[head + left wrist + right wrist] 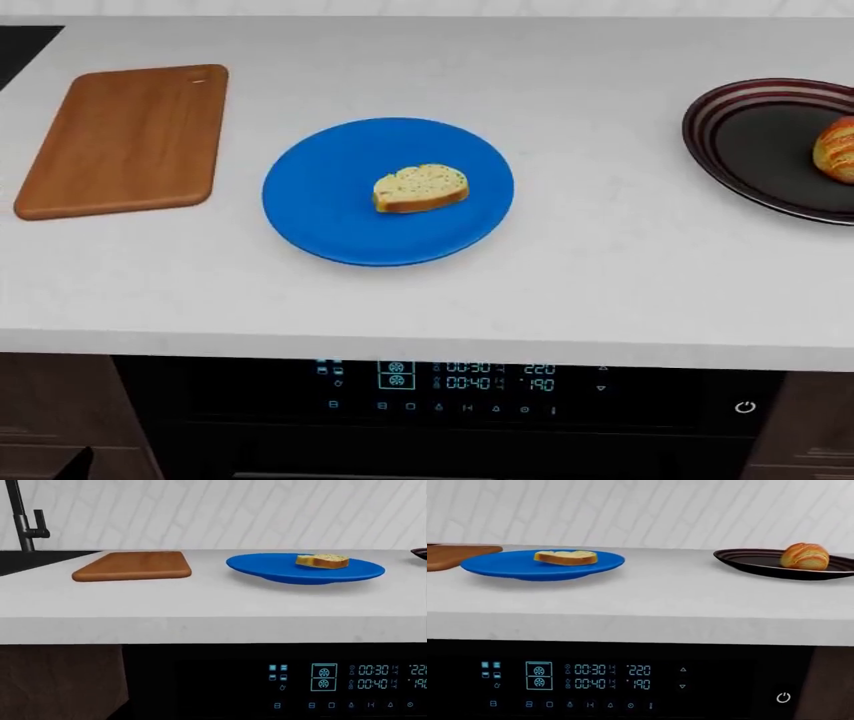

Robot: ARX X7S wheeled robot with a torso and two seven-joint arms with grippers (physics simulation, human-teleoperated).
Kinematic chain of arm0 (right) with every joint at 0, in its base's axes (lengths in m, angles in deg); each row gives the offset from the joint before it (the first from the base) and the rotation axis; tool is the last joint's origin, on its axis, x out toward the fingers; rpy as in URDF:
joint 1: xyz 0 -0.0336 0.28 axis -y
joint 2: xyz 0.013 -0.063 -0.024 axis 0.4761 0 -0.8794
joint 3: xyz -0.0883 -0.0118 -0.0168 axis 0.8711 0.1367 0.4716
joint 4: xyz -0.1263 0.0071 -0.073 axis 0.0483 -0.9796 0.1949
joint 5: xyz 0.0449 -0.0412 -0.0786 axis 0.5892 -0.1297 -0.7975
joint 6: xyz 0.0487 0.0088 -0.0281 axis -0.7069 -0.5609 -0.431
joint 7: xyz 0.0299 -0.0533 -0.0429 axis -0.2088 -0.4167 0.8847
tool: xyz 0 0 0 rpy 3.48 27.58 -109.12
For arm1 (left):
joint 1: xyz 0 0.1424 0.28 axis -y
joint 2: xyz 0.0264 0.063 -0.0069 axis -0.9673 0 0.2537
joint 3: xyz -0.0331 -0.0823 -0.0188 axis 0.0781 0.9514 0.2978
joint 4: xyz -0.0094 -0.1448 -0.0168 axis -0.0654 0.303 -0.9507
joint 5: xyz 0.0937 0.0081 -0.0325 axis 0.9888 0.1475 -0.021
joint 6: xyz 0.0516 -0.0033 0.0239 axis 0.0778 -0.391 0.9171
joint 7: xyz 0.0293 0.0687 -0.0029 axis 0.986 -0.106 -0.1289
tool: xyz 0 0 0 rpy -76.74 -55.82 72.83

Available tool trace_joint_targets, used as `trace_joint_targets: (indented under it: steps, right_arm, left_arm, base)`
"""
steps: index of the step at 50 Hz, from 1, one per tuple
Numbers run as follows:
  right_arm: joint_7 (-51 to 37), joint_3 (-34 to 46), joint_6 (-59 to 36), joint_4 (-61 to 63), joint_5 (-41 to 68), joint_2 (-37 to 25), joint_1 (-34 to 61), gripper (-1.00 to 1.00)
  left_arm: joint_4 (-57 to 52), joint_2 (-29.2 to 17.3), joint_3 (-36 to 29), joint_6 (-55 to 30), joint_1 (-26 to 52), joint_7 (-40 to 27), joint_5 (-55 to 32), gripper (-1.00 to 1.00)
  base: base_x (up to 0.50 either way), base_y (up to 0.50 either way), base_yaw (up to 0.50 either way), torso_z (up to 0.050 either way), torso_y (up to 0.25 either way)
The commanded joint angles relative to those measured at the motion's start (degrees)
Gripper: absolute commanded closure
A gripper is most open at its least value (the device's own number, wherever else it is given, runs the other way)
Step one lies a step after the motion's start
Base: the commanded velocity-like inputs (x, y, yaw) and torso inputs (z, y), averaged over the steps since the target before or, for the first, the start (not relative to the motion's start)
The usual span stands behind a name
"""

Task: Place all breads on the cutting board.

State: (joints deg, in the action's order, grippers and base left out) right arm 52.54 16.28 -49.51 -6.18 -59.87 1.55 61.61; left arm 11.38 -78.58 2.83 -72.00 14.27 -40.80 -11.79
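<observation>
White stone table (pixel 587 290) seen from above in the head view, above a dark oven front with a lit blue control display (pixel 441 380). At upper left of the frame, brown wooden cutting board (pixel 127 140), bare, small hole near its far right corner. Just right of it, near the centre, round blue plate (pixel 320 215) carrying the pale cream slice (pixel 420 187) with tan crust, lying flat. At the right edge, well apart from the board, dark bowl (pixel 747 140) with red and white stripes, partly cut off, holding the orange-brown crusty loaf (pixel 837 148). In the left wrist view, black tap (pixel 23 517) and dark sink edge beyond the board. Dark fingertips only just visible at the bottom edge of the head view, so apart or together cannot be told.
</observation>
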Motion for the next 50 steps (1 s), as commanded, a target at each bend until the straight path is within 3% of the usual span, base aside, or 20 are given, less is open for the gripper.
trace_joint_targets:
  steps: [1, 17, 19, 22, 24, 27, 32, 37, 39, 41, 43, 44, 46, 47, 50]
  right_arm:
    - [-1.4, 0.4, 0.3, -0.2, 0.2, -0.5, 0.1, -1.00]
    - [-3.4, 1.7, 0.8, 1.0, -1.2, -1.3, -0.2, -1.00]
    - [-3.3, 2.2, 0.6, 1.5, -1.6, -1.6, -0.5, -1.00]
    - [-3.2, 2.7, -3.4, 5.3, -1.7, -2.3, -0.8, -1.00]
    - [-3.6, 3.7, -7.8, 12.0, -4.6, -4.2, -2.2, -1.00]
    - [-3.9, 1.2, -17.2, 26.3, -2.6, -5.5, -3.3, -1.00]
    - [-3.8, 0.4, -32.0, 37.6, -1.4, -6.9, 0.9, -1.00]
    - [-3.5, 0.0, -47.6, 51.2, -0.2, -7.8, 6.9, -1.00]
    - [-3.5, 0.3, -57.8, 58.9, 0.8, -7.8, 10.9, -1.00]
    - [-13.2, 0.5, -58.4, 59.3, 12.1, -13.6, 14.2, -1.00]
    - [-30.4, 6.6, -53.1, 59.3, 29.3, -29.9, 23.8, -1.00]
    - [-39.0, 11.9, -50.4, 59.3, 37.9, -35.3, 30.2, -1.00]
    - [-56.2, 24.7, -42.3, 59.3, 55.1, -43.2, 42.4, -1.00]
    - [-62.9, 30.2, -38.8, 59.3, 60.4, -45.6, 46.4, -1.00]
    - [-69.3, 47.9, -28.8, 59.3, 62.8, -51.6, 60.5, -1.00]
  left_arm:
    - [0.1, -0.6, -0.6, 0.3, 0.1, -0.6, -0.8, -1.00]
    - [0.5, -1.2, -1.4, 0.9, 0.2, -1.4, -1.4, -1.00]
    - [-0.7, -1.1, 0.0, -0.9, 0.1, -1.0, -4.7, -1.00]
    - [-3.7, -1.7, 0.5, -2.0, -0.8, -1.7, -5.3, -1.00]
    - [-7.8, -2.8, -0.4, -3.4, -1.2, -5.2, 0.5, -1.00]
    - [-21.9, -4.6, 1.4, -16.5, -0.3, -6.3, -2.8, -1.00]
    - [-36.5, -7.4, 3.6, -31.5, 2.6, -8.1, -5.8, -1.00]
    - [-51.8, -9.5, 8.2, -51.5, 9.1, -10.3, -13.0, -1.00]
    - [-59.1, -9.7, 13.5, -62.1, 13.5, -11.9, -20.6, -1.00]
    - [-59.2, -20.5, 13.2, -58.6, 15.9, -28.1, -37.8, -1.00]
    - [-59.1, -31.0, 12.0, -53.7, 20.4, -43.5, -54.9, -1.00]
    - [-59.2, -36.8, 8.0, -50.7, 23.8, -49.8, -63.5, -1.00]
    - [-59.2, -48.9, -4.6, -39.9, 32.5, -58.0, -71.4, -1.00]
    - [-59.2, -53.0, -11.5, -34.9, 35.9, -59.5, -71.2, -1.00]
    - [-59.2, -63.0, -36.7, -20.6, 51.0, -62.4, -66.8, -1.00]
  base:
    - [0.16, 0.00, 0.00, 0.000, 0.000]
    - [0.24, 0.00, 0.00, 0.000, 0.000]
    - [0.00, 0.00, 0.00, 0.000, 0.000]
    - [0.00, 0.00, 0.00, 0.000, 0.000]
    - [0.00, 0.00, 0.00, 0.000, 0.000]
    - [0.00, 0.00, 0.00, 0.000, 0.000]
    - [0.00, 0.00, 0.00, 0.000, 0.000]
    - [0.00, 0.00, 0.00, 0.000, 0.000]
    - [0.00, 0.00, 0.00, 0.000, 0.000]
    - [0.00, 0.00, 0.00, 0.000, 0.000]
    - [0.00, 0.00, 0.00, 0.000, 0.000]
    - [0.00, 0.00, 0.00, 0.000, 0.000]
    - [0.00, 0.00, 0.00, 0.000, 0.000]
    - [0.00, 0.00, 0.00, 0.000, 0.000]
    - [0.00, 0.00, 0.00, 0.000, 0.000]
